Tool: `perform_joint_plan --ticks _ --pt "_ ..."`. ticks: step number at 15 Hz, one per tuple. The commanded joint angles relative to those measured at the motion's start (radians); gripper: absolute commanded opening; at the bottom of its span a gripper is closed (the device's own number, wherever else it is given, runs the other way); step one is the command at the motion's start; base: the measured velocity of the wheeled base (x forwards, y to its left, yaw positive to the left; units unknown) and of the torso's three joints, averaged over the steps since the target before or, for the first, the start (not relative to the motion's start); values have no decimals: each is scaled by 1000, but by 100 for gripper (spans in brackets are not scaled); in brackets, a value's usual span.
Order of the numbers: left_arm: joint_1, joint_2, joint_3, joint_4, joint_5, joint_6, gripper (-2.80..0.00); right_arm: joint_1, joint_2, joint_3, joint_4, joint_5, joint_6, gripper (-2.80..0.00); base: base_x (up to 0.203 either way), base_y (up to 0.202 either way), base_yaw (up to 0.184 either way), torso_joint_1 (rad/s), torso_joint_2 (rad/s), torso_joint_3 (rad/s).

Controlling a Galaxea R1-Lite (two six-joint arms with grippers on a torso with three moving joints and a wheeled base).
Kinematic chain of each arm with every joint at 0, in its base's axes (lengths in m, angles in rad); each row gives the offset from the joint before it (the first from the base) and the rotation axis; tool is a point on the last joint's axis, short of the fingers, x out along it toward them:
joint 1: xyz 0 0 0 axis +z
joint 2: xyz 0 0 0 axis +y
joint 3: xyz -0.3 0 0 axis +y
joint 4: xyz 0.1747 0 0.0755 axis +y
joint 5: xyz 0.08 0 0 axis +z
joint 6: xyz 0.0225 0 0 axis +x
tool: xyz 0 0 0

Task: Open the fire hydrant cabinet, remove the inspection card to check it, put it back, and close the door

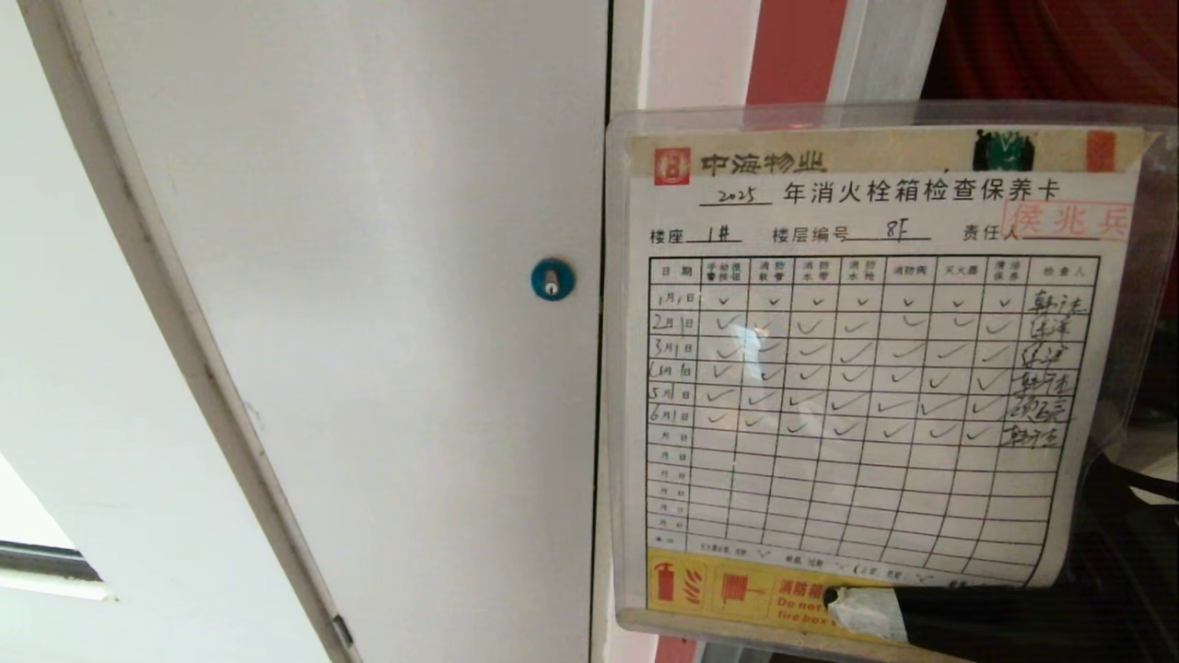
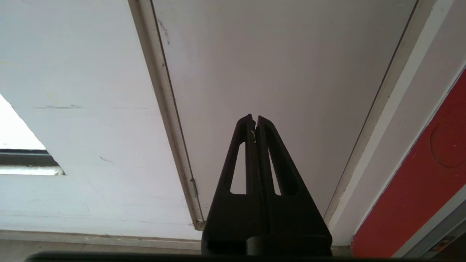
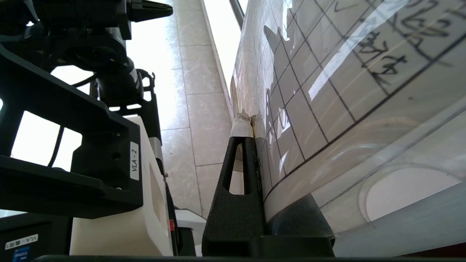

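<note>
- The right gripper (image 3: 252,120) was closed on the inspection card (image 1: 866,368); in the right wrist view its tape-wrapped fingertips (image 3: 241,125) were pressed together with the card's edge clamped between them.
- In the head view the same grip was seen at the card's lower edge, where a taped fingertip (image 1: 870,612) overlapped the yellow-orange band (image 1: 728,589).
- The inspection card was held upright and facing the head camera, filling the right half of that view. It was enclosed in a clear plastic sleeve (image 1: 1156,276) whose margins extended beyond the paper.
- A printed table was shown on the card, with tick marks and handwritten signatures in its upper six rows and blank rows below; a red stamp was visible near the upper right corner.
- The left gripper (image 2: 255,120) was shut with nothing between its fingers, the two black fingers meeting at the tips. It pointed toward a plain white panel (image 2: 284,65) and touched nothing.
- The white panel (image 1: 368,276) occupied the left and centre of the head view, with a blue round lock (image 1: 552,278) set near its right edge, just beside the card.
- A red strip of the fire hydrant cabinet (image 1: 797,51) was visible above and behind the card.
- In the right wrist view, tiled floor (image 3: 198,91) and part of the robot's own body (image 3: 72,145) were seen beside the card.
</note>
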Motion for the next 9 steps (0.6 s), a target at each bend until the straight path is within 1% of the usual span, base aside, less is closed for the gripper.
perform_joint_plan --ticks 1,9 --pt "-1 0 0 0 0 0 -280 1 -1 0 0 3 -2 -280 0 0 0 0 0 0" --pt "0 1 0 0 0 0 -280 1 -8 2 1 2 -2 -280 0 0 0 0 0 0"
